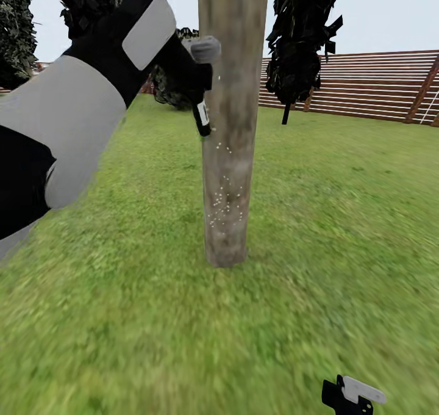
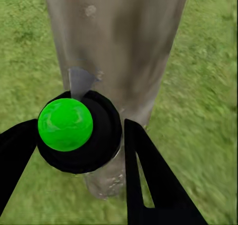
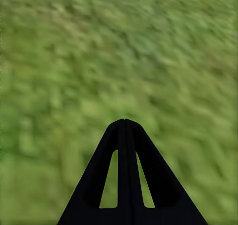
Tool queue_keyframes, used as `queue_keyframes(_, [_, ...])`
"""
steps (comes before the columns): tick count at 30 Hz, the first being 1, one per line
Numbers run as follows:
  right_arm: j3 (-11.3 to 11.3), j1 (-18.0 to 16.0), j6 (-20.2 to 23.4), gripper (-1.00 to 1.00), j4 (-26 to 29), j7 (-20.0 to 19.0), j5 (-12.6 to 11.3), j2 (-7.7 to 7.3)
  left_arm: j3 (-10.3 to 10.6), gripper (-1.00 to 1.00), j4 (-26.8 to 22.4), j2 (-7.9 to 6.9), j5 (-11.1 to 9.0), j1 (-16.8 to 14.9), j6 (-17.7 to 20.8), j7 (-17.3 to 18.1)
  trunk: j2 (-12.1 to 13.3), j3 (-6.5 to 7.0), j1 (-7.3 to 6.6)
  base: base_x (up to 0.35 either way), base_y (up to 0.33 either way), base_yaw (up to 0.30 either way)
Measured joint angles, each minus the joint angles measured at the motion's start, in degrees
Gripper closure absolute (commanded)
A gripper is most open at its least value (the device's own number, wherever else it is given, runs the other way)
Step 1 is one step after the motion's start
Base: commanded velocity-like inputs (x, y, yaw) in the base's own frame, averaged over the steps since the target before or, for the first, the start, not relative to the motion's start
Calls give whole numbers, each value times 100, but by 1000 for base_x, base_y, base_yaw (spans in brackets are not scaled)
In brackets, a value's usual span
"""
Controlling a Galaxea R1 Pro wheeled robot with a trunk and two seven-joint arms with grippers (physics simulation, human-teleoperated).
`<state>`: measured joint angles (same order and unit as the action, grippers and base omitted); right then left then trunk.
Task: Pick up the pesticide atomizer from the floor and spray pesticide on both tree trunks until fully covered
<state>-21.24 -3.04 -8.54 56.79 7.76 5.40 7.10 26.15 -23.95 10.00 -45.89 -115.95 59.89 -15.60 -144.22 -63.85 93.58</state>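
Just beyond the left hand [image 1: 198,88], the tree trunk [image 1: 231,116] stands upright on the lawn [image 1: 317,232], its lower bark dotted with white pesticide specks [image 1: 224,202]. That hand is clamped on the pesticide atomizer [image 1: 202,117], whose black body hangs below the fingers, close beside the bark; the left wrist view shows its round green-capped top [image 2: 65,124] held between the fingers. It looks small, rigid and light, probably smooth-sided, so a firm pinch across the round body seems the safest hold. The right hand [image 3: 125,121] hangs low over grass, fingers pressed together and empty.
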Motion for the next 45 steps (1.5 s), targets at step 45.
queue_keyframes(45, [-14, 0, -7, 100, 0, -16, -8, -3, 520, 100, -3557, -57, -851, 4748, 4, -1824, 1, -2, 2, 0, 0, 0])
